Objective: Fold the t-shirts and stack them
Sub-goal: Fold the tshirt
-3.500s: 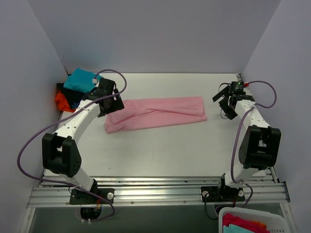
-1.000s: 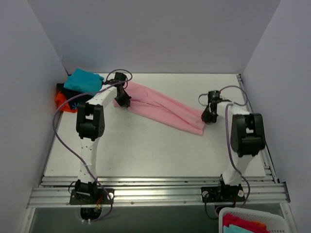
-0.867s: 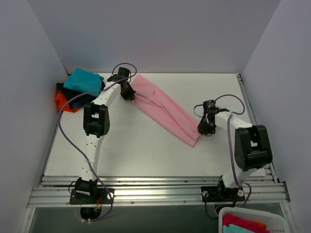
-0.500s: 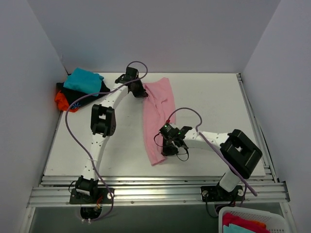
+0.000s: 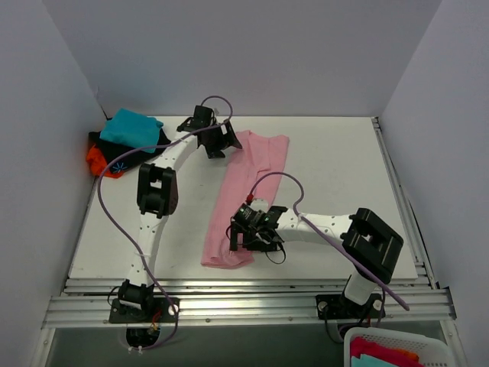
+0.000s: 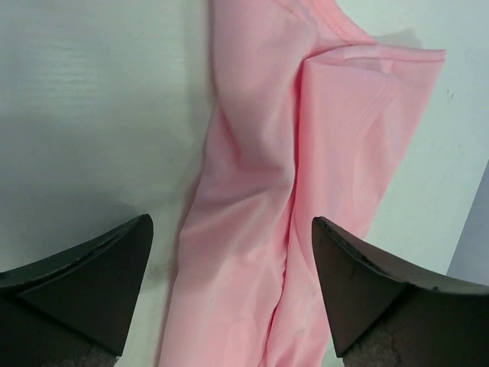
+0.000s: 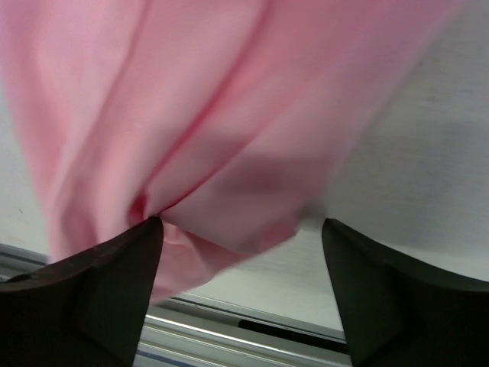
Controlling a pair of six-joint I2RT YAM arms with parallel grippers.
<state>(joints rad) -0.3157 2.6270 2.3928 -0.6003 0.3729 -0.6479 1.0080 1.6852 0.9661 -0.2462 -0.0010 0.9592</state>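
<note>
The light-pink t-shirt, folded into a long strip, lies on the table from far centre to the near edge. My left gripper is open just above its far end; in the left wrist view the pink cloth lies flat between the wide-apart jaws of this gripper. My right gripper is open low over the near end; in its wrist view the bunched pink cloth lies by the left fingertip of the gripper. A pile of teal, black starburst and orange-red shirts sits far left.
Grey walls close in the table on the left, back and right. The metal rail runs along the near edge, also seen in the right wrist view. A white basket with folded cloth stands at the bottom right, off the table.
The pink strip has swung from lying across the table to lying far-to-near. My right gripper carried its end to the near centre; my left gripper moved to far centre. Both jaws now stand open.
</note>
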